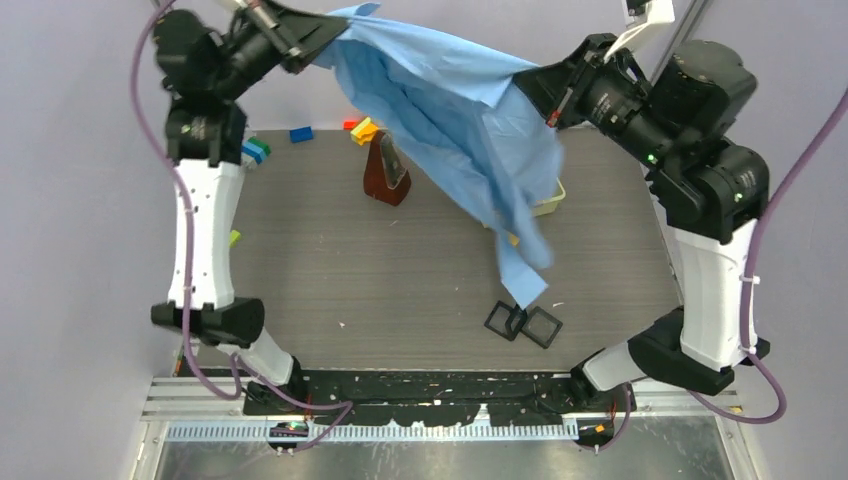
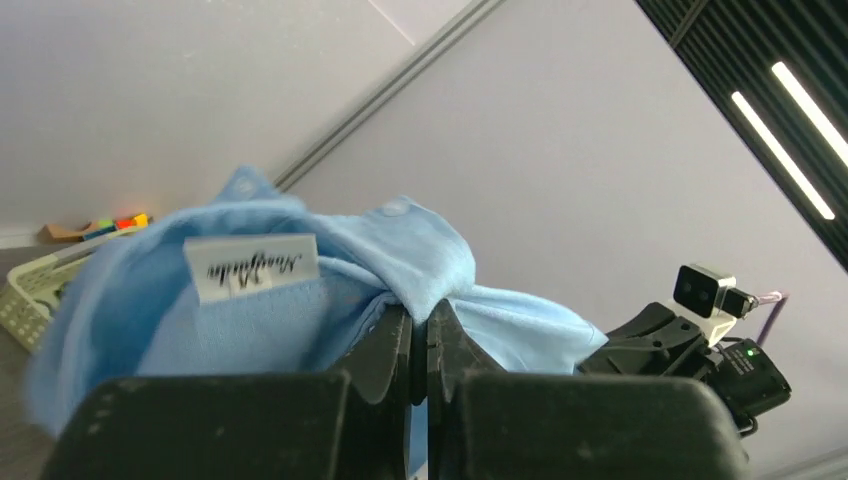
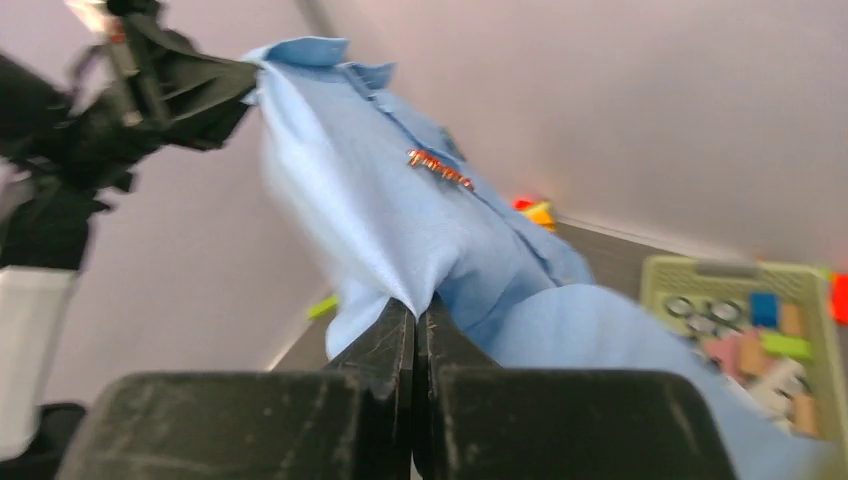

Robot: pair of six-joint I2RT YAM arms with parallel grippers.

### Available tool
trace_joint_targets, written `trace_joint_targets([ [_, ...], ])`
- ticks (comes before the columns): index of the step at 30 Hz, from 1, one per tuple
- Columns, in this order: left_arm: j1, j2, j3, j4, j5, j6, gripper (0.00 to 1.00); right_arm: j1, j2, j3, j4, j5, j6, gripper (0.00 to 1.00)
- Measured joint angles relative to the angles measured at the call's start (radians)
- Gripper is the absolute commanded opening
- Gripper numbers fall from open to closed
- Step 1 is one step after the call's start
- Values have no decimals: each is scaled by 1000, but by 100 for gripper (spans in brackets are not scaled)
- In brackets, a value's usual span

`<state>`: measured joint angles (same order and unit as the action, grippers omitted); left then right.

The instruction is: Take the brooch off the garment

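Blue cloth first: at far left, your left gripper [image 1: 305, 48] is clamped tight on the garment [image 1: 450, 120] near the collar, with the label side showing in the left wrist view. Between the arms the shirt is stretched above the table [image 1: 350, 270], one tail drooping toward it. This is likely to spread the front taut. The brooch [image 3: 440, 168], an orange-red bar, sits pinned beside the placket on that span. At right, your right gripper [image 1: 538, 88] is pinched closed on a fold. With both holding cloth, neither is free to pick the brooch.
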<state>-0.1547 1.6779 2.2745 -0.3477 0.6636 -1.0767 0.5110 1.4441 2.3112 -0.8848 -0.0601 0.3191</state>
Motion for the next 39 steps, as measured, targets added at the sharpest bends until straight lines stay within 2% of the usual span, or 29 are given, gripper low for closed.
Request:
trace_joint_targets([
  [1,45,-30,-26,32,26,-33,0,25,42,111,-27,-16,-3,1],
  [2,90,-80,-96,77,55,-63,0,48,59,150,-42,-33,-5,1],
  [4,158,-193,-293,153,91,-98,0,137,61,107,-58,-47,-12,1],
  [5,194,-247,-428,185,104,-103,0,190,42,-3,-37,-50,-12,1],
  [9,288,-330,-784,229,132,-60,0,301,20,-461,83,-73,26,1],
  [13,315,-307,-1115,173,112,59,0,387,136,-853,208,-91,92,3],
  [15,318,-311,-1255,131,87,108,0,429,184,-956,243,-96,117,12],
  [16,317,-320,-1323,119,67,135,0,454,202,-995,256,-99,134,26],
  [17,318,-331,-1366,112,51,150,0,477,212,-1022,274,-101,145,34],
  [18,320,-354,-1414,106,26,169,0,493,214,-1040,288,-103,159,46],
  [20,321,-414,-1487,102,-20,199,0,524,213,-1064,326,-106,180,58],
  [24,321,-560,-1588,97,-122,254,0,546,188,-1123,408,-76,205,74],
  [27,321,-672,-1650,57,-258,289,0,539,137,-1162,410,8,217,83],
  [28,321,-705,-1674,50,-301,293,7,537,124,-1165,408,35,219,85],
  [29,322,-748,-1708,40,-355,294,30,533,106,-1167,406,71,222,86],
  [30,322,-786,-1743,29,-402,294,62,526,86,-1168,406,114,230,86],
  [31,322,-818,-1773,13,-443,296,81,520,74,-1168,406,139,234,85],
  [32,323,-840,-1797,-7,-478,296,90,512,63,-1169,406,164,239,81],
  [34,325,-864,-1821,-52,-531,293,98,498,56,-1169,412,194,250,73],
  [36,325,-880,-1823,-82,-564,298,100,488,69,-1169,420,191,261,66],
  [37,325,-890,-1823,-89,-576,301,99,485,87,-1169,430,180,268,60],
  [39,325,-917,-1819,-100,-592,318,89,488,141,-1171,467,153,284,54],
])
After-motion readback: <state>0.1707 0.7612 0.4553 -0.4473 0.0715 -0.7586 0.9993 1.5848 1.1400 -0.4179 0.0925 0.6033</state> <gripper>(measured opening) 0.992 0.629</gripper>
